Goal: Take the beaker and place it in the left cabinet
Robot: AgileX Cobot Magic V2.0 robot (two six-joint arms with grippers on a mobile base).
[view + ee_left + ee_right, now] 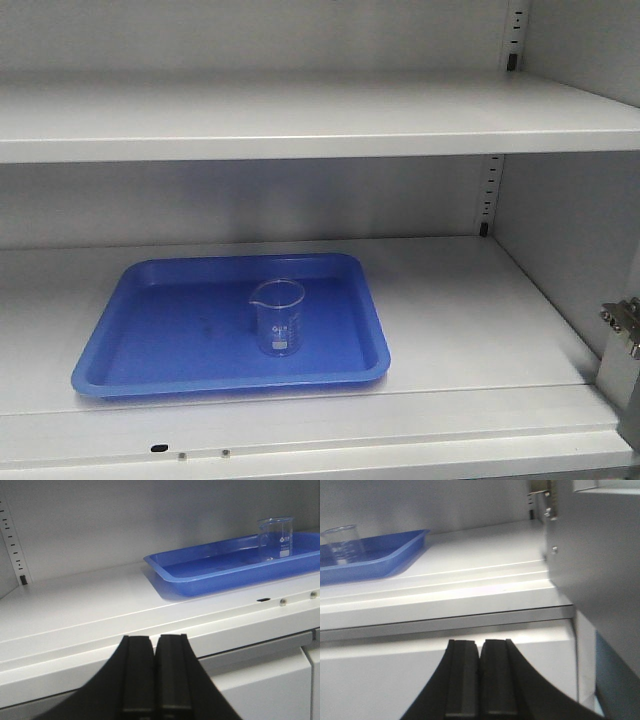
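Both sets of jaws are clenched with nothing between them. Left gripper (154, 672): black fingers pressed together, a thin dark seam only, positioned low in front of the shelf edge, outside the cabinet. Right gripper (480, 677): same condition, fingers together, also below and in front of the shelf lip, near the right side wall.

Beaker (277, 316): upright, clear glass, pour spout facing left in the front view, white printed marks on the side facing the camera. It stands inside a blue tray (110, 375), right of the tray's centre. No liquid visible in it.

Tray: shallow, rectangular, rounded corners, lying flat on the lower shelf (480, 320) of the cabinet (570, 220). It occupies the left and middle part of the shelf; the right part of the shelf is bare grey metal.

Cabinet: light grey, a second shelf above, a slotted upright strip (490, 195) in the back right corner. A metal hinge (622, 322) shows on the right edge.

Neither gripper touches the beaker; both are well apart from it. From the left wrist view the beaker sits to the upper right; from the right wrist view, to the upper left.
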